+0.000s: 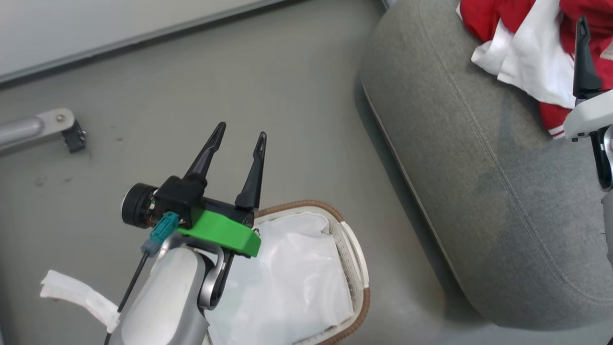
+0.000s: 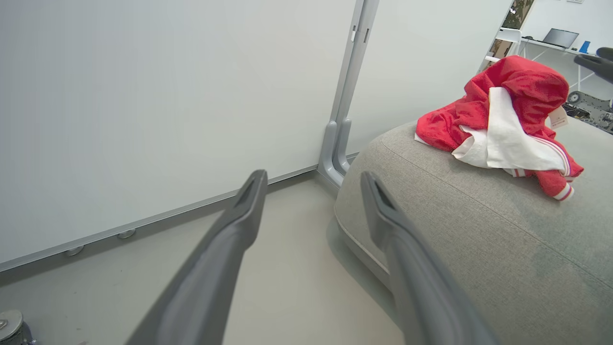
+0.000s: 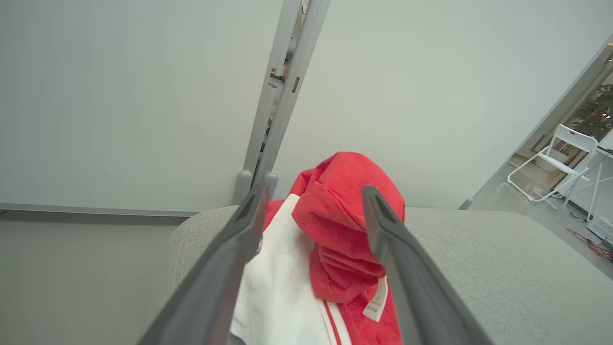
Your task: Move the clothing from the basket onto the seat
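Clothing heaped on the seat, basket showing only its lining.

The clothing (image 1: 527,52), red with one white piece, lies piled near the seat's (image 1: 479,167) rounded end. The basket (image 1: 357,268) stands on the floor (image 1: 297,86) beside the seat, and no garment shows in the part not hidden by the left arm. The left jaws are spread wide and empty, out over the floor off the seat's end. The right jaws are also wide apart and pinch nothing, one finger on each side of the heap. Likely risks: a finger could snag a tag or the striped trim and drag the pile over the seat's curved edge, or the lining could be taken for a garment. The seat is grey fabric with stitched seams, the floor is smooth and grey, and pale wall panels (image 2: 143,96) stand behind the seat.
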Available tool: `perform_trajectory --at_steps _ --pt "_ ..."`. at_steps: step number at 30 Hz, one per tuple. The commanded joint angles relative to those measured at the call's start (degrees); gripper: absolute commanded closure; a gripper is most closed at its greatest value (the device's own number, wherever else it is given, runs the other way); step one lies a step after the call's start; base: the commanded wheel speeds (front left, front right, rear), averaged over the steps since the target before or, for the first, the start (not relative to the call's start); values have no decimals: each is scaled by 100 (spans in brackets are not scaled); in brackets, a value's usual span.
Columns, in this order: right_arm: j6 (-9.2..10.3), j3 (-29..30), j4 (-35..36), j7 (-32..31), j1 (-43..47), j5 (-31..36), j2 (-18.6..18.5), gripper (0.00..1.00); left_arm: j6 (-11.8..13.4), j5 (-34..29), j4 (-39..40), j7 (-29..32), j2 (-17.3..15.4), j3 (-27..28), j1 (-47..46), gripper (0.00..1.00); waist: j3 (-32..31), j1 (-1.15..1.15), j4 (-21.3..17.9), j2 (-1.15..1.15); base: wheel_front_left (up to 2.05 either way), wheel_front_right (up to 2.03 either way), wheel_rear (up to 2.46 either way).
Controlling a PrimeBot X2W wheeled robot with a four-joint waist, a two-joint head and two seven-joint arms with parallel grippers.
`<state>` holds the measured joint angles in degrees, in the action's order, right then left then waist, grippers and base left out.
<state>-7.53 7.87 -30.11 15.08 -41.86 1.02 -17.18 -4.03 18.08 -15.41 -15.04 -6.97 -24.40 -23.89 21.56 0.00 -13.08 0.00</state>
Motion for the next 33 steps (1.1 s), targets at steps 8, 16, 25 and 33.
perform_trajectory --at_steps 8,16,25,33 --pt "7 -366 -37 13 266 -135 223 0 -7 -35 141 -11 223 811 766 0 -1052 0 799 0 0 0 0" --pt "7 -650 184 13 826 -310 787 0 37 -92 428 -11 360 1672 1399 0 -1401 0 1145 0 0 0 0" --pt "7 -629 836 13 1875 -441 1359 0 -15 -66 402 -11 404 2110 1959 0 -1733 0 1369 0 0 0 0" --pt "7 -921 919 13 2804 -1125 1414 0 20 192 320 -10 405 2127 2547 0 -2008 0 1375 0 0 0 0"
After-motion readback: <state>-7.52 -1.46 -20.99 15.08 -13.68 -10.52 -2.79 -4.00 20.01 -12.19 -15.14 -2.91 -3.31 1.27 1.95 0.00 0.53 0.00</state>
